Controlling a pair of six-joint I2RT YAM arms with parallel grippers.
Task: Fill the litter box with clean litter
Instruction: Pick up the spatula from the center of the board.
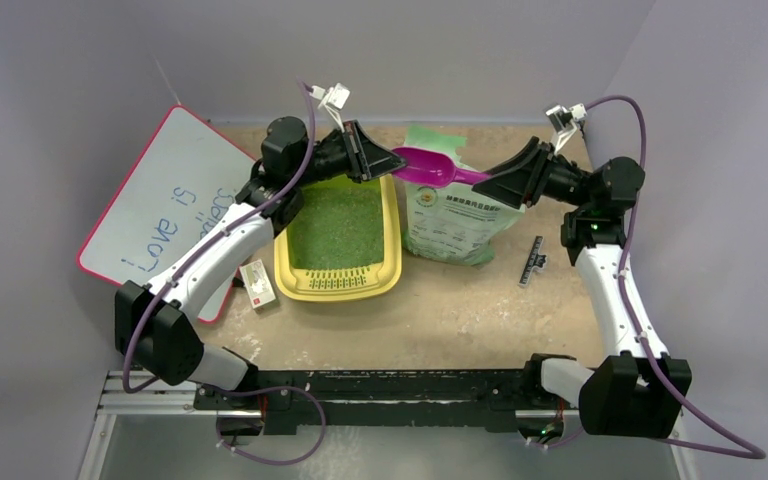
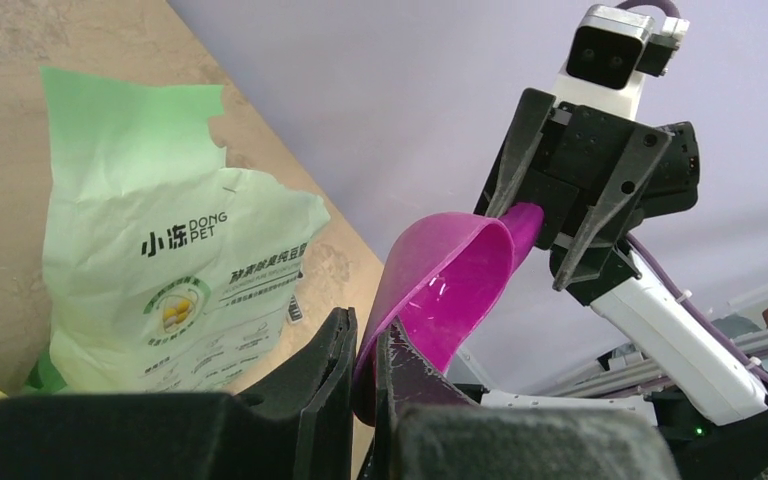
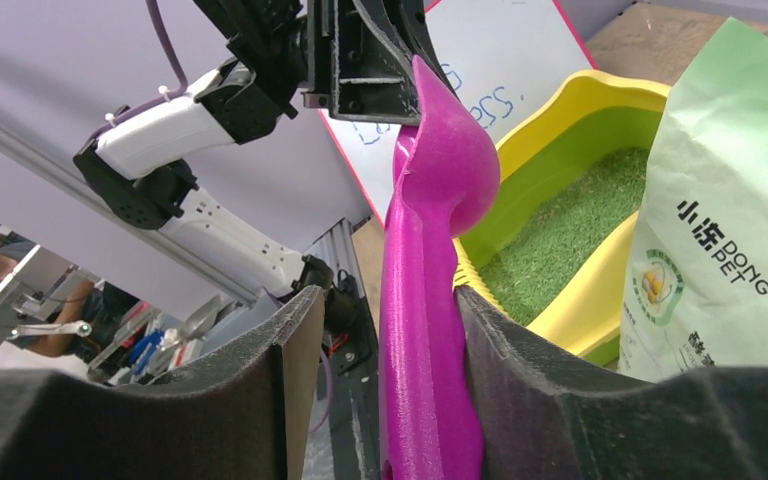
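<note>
The yellow litter box (image 1: 392,240) lies left of centre on the table, with green clean litter (image 1: 338,230) spread across its floor. A purple scoop (image 1: 430,165) hangs level in the air between both arms, above the box's far right corner. My left gripper (image 1: 385,160) is shut on the rim of the scoop's bowl (image 2: 450,290). My right gripper (image 3: 387,295) stands around the scoop's handle (image 3: 425,300): the handle rests against the right finger and a gap shows at the left finger. In the right wrist view, the litter box (image 3: 580,300) and its litter (image 3: 570,220) lie beyond the scoop.
A pale green printed bag (image 1: 455,215) lies right of the box, under the scoop. A white board with a pink edge (image 1: 160,200) leans at the left. A small white carton (image 1: 258,283) sits by the box's near left corner, and a black clip (image 1: 532,262) lies right of the bag.
</note>
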